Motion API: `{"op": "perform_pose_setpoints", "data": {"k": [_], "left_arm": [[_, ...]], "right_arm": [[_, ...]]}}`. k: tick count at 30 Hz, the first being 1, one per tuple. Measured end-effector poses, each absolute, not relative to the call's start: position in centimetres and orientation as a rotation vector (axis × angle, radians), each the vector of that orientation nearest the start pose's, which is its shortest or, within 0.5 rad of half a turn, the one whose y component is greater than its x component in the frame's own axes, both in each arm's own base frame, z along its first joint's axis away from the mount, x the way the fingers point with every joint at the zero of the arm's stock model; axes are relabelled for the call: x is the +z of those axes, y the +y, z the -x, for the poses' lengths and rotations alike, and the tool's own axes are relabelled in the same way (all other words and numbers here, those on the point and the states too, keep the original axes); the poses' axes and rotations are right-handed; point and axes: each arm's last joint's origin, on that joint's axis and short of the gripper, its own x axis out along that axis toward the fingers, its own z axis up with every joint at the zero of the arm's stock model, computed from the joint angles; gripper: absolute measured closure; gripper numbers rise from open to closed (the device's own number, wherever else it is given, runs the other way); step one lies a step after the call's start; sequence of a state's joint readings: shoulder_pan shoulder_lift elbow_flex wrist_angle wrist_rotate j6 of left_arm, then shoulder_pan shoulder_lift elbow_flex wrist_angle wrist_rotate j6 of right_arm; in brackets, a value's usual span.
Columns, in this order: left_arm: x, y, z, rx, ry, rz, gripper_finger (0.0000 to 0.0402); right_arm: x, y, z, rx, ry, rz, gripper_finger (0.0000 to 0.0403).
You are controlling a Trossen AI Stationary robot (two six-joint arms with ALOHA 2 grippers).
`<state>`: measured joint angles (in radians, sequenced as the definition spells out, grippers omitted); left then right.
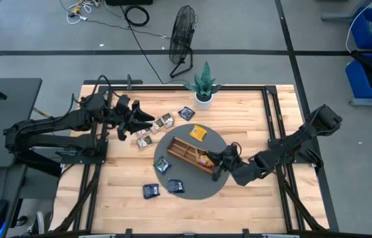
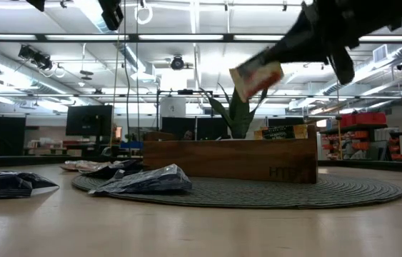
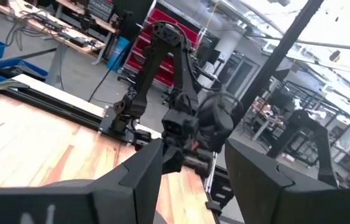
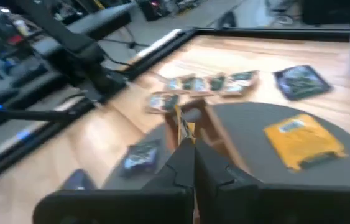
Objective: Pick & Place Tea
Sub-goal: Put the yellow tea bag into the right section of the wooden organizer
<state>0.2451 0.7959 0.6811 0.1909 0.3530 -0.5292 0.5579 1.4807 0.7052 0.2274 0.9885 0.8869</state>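
Observation:
My right gripper hangs over the long wooden tray on the round grey mat, shut on a yellow-orange tea sachet. My left gripper stands open and holds nothing, above the table's far left by four pale sachets. Another yellow sachet lies flat on the mat. Dark sachets lie at the far side, on the mat's left edge and at the near side. My right gripper pinches the yellow-orange sachet between its two shut fingers by one edge. The fingers slant down from the table's right side. The sachet sticks out beyond the fingertips, tilted, lifted clear above the tray; the wrist view shows it edge-on.
A potted plant stands at the far edge, behind the tray. Bare wood lies on the table's near side and right side. A black frame rail runs along the table's right edge under my right arm.

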Motion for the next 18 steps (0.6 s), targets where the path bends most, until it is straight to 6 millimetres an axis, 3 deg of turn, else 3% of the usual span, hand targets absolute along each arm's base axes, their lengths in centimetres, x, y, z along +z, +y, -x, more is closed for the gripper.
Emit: {"op": "perform_pose_setpoints", "data": {"k": [18], "left_arm": [[33.1,3.7,-17.7,-0.019,-0.072,0.534,0.0223]], "right_arm": [[17.1,12.3,-23.8,-0.632,0.296,-0.409,0.0403]]}}
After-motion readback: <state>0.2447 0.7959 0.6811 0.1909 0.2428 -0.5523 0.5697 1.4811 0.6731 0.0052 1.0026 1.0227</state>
